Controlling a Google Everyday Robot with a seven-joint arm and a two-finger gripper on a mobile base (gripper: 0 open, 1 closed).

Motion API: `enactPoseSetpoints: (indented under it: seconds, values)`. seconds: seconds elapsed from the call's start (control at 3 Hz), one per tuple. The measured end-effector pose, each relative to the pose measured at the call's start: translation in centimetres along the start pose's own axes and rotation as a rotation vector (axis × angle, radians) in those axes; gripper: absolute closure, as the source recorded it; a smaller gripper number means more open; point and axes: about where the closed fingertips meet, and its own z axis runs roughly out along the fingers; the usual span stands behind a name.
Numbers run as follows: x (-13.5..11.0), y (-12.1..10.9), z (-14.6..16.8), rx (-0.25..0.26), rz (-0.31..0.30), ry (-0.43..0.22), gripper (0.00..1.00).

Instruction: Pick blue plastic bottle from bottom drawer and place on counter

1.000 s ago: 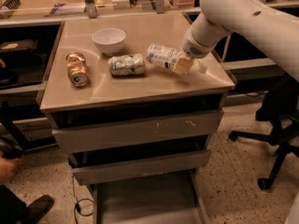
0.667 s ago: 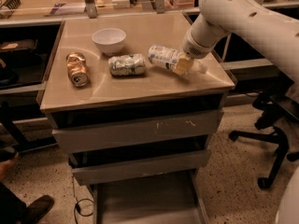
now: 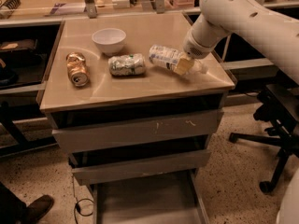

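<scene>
The blue plastic bottle (image 3: 164,57) lies on its side, slightly tilted, on the right part of the beige counter (image 3: 140,88). My gripper (image 3: 184,65) comes down from the white arm at the upper right. It is opening at the bottle near its neck end, and a tan finger (image 3: 182,66) crosses the bottle. The bottom drawer (image 3: 145,204) is pulled open below the cabinet, and its grey floor is bare.
On the counter stand a white bowl (image 3: 109,39), a crushed silver-green can (image 3: 126,64) and a dented gold can (image 3: 76,69). Two closed grey drawers (image 3: 140,129) sit above the open one. An office chair base (image 3: 275,148) is at the right. A shoe (image 3: 35,208) is at the bottom left.
The bottle and my gripper have stayed in place on the counter. The shoe at the bottom left has stayed in place too.
</scene>
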Motion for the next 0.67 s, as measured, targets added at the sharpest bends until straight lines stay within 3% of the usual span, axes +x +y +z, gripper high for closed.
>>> enactPoseSetpoints:
  seconds: [0.67]
  values:
    - [0.0,0.0,0.01,0.0,0.0,0.0,0.11]
